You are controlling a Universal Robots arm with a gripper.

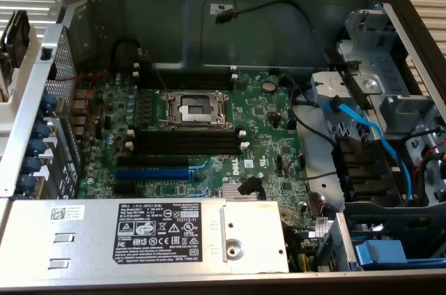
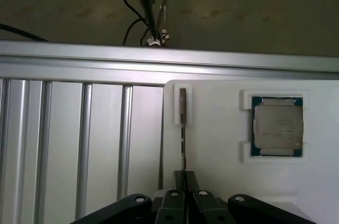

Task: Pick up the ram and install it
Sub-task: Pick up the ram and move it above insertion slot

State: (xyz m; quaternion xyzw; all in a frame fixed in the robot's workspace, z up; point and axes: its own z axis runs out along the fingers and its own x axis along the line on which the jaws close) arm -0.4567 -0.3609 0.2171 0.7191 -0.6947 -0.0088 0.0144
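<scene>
- In the wrist view, ribbed aluminium rails point(image 2: 79, 144) lie beside the white holder tray point(image 2: 222, 181), which serves as the landmark here.
- The ram point(image 2: 183, 128) stands on edge in a narrow bracket at the rail-side edge of that tray, seen end-on as a thin dark strip.
- The gripper point(image 2: 183, 195) sits directly over the middle of the ram, its two fingers drawn close against either face of the stick; it appears to be pinching the ram, though the contact line itself is hard to confirm.
- Further across the tray from the ram, a processor chip point(image 2: 277, 126) rests in its own recess, well apart from the gripper.
- In the exterior view, the motherboard point(image 1: 265, 120) lies in the open computer case point(image 1: 209, 16) with the black memory slots point(image 1: 188, 140) just beside the processor socket point(image 1: 195, 108); they look unfilled, and neither the ram nor the gripper shows there.
- My judgement: the pick-up step is in hand, installation not yet begun.
- The lift calls for a straight pull out of the bracket, keeping the stick square so that it does not bind.
</scene>
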